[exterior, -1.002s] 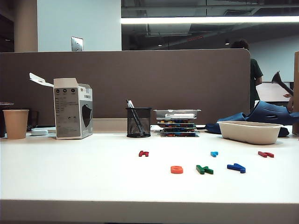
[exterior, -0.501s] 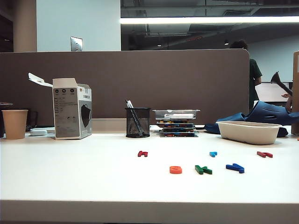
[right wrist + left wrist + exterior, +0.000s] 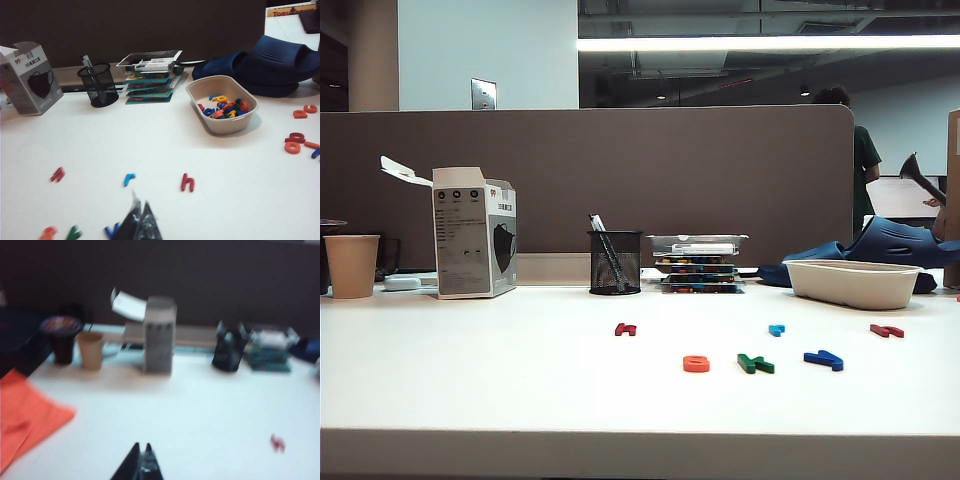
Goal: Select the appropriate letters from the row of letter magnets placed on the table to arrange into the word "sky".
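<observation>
Six tiny flat plastic letter magnets lie on the wide, plain white surface in the exterior view: the orange rounded letter, the green letter and the dark blue letter form a near line, side by side but apart. Behind them sit the dark red letter, the light blue letter and the red letter, well spread. No arm shows in that view.

The left hand hangs above the bare surface with its dark fingers pressed together, holding nothing; the picture is blurred, and one red letter lies off to its side. The right hand is likewise closed and empty, poised over the near line of letters, with the dark blue one just beside its tips.

Along the back stand a tan paper cup, an open grey cardboard box, a black mesh pen cup, a stack of flat packs and a beige oval tray holding more coloured letters.
</observation>
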Tool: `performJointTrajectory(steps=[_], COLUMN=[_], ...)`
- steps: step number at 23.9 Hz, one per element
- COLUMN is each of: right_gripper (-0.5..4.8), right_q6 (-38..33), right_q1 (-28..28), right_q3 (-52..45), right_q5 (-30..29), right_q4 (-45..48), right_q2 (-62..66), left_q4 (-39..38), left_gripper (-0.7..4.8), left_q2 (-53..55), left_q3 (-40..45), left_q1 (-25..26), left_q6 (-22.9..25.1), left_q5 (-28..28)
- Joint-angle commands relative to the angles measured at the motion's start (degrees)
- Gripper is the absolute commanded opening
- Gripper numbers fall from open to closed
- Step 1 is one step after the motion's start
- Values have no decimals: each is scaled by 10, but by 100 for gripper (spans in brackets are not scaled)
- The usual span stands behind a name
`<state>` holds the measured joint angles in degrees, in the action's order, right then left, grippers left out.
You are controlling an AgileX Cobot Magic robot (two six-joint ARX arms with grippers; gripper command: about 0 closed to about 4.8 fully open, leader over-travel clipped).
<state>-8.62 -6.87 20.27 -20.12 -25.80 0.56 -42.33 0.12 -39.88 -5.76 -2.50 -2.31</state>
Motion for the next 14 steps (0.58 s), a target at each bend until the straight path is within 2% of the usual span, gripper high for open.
performJointTrajectory(steps=[1, 4, 5, 8, 14], right_gripper=[-6, -6, -6, -6, -6], right_q6=[-4, -3, -2, 29, 57], right_q1=[1, 1, 1, 1, 1], right_q3=[-46, -84, -105, -144, -199], right_q5=[53, 67, 66, 63, 65], right_q4=[72, 110, 129, 160, 204], right_q2=[-6, -6, -6, -6, -6], left_q4=[175, 271, 327, 404, 500], left_gripper=[-5, -5, -5, -5, -5], left_q2=[0, 0, 0, 0, 0], left_q3=[77, 146, 194, 273, 369], left_q1=[0, 0, 0, 0, 0], left_q6=[-5, -5, -6, -6, -5], left_q5=[10, 9, 11, 11, 36])
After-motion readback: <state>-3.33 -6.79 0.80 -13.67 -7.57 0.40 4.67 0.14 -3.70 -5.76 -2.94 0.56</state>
